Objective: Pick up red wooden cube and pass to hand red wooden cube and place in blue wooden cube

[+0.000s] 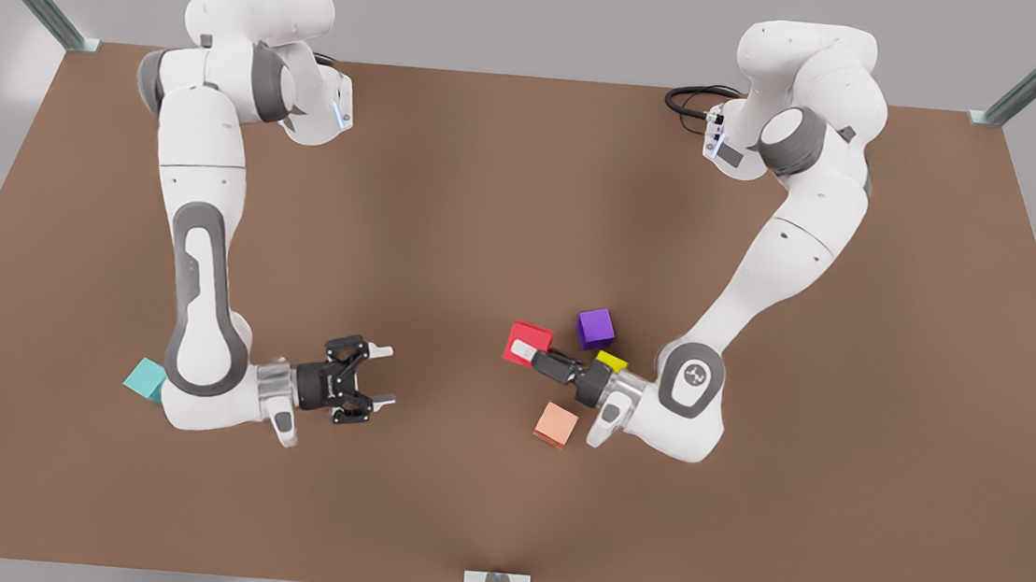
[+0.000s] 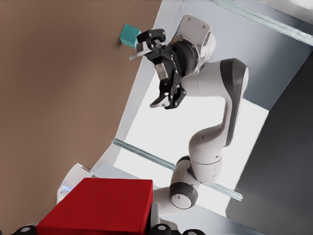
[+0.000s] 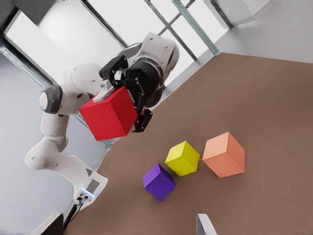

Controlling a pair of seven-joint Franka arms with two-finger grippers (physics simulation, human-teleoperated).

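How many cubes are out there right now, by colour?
Red wooden cube, held in the left hand: 1
Teal blue wooden cube, beside the arm with the open right hand: 1
Purple cube: 1
Yellow cube: 1
Pale orange cube: 1
Total: 5 cubes

Five cubes, one each: red wooden cube (image 1: 529, 342), blue wooden cube (image 1: 144, 379), purple cube (image 1: 595, 328), yellow cube (image 1: 611, 362), peach cube (image 1: 556, 425); two arms

No legible text or labels
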